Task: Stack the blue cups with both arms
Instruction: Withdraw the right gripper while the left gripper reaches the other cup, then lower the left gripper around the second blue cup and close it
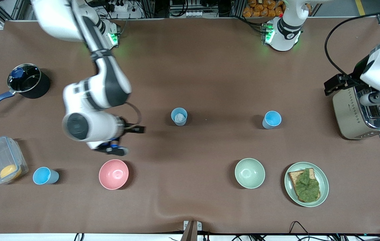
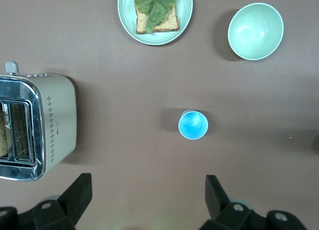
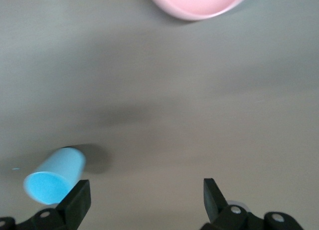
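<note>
Right hand (image 1: 116, 149) hangs with fingers apart and empty over bare surface (image 1: 190, 67), near the pink bowl (image 1: 113, 174). Nearest the front camera, one blue cup (image 1: 45, 176) stands beside a plastic box (image 1: 1, 160). Farther off, a whitish-inside cup (image 1: 179, 116) and a brighter blue cup (image 1: 271, 119) stand well apart. Left hand (image 1: 335, 84) waits spread wide over the toaster (image 1: 364, 113). No cups are stacked yet; next, the left hand should probably descend around a cup and close.
</note>
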You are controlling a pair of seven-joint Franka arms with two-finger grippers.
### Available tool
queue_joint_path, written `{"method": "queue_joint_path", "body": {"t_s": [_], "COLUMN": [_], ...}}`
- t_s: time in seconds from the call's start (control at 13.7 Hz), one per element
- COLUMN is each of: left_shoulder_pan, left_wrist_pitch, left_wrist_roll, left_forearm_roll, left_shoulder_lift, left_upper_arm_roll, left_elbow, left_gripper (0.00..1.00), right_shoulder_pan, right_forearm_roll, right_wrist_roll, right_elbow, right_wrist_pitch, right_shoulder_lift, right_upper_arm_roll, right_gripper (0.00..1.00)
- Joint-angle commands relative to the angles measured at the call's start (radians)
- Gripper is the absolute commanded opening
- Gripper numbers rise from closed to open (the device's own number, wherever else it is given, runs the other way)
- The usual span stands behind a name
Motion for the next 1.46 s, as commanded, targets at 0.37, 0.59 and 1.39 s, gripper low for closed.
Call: {"method": "queue_joint_path", "body": {"t_s": [0.37, 0.59, 1.39], "left_shoulder_pan": [0.038, 0.015, -0.097], "left_wrist_pitch": [0.127, 0.256, 0.614], "left_wrist_roll": [0.012, 0.011, 0.058], "left_forearm_roll": [-0.010, 0.001, -0.144], "left_shoulder_lift": [0.025, 0.051, 0.151], "left_upper_arm_roll": [0.013, 0.006, 0.000], "left_elbow": [-0.141, -0.249, -0.429], "left_gripper": [1.00, 1.00, 1.00], "right_shoulder_pan": [-0.253, -0.348, -0.347], "right_forearm_roll": [-0.209, -0.214, -0.234], "right_wrist_roll": [-0.326, -0.353, -0.347], "right_elbow": [-0.123, -0.281, -0.248], "right_wrist_pitch": [-0.078, 0.032, -0.124], "right_shoulder_lift": [-0.245, -0.430, -0.498], "right_upper_arm_roll": [0.012, 0.019, 0.038], "right_gripper": [1.00, 1.00, 1.00]}}
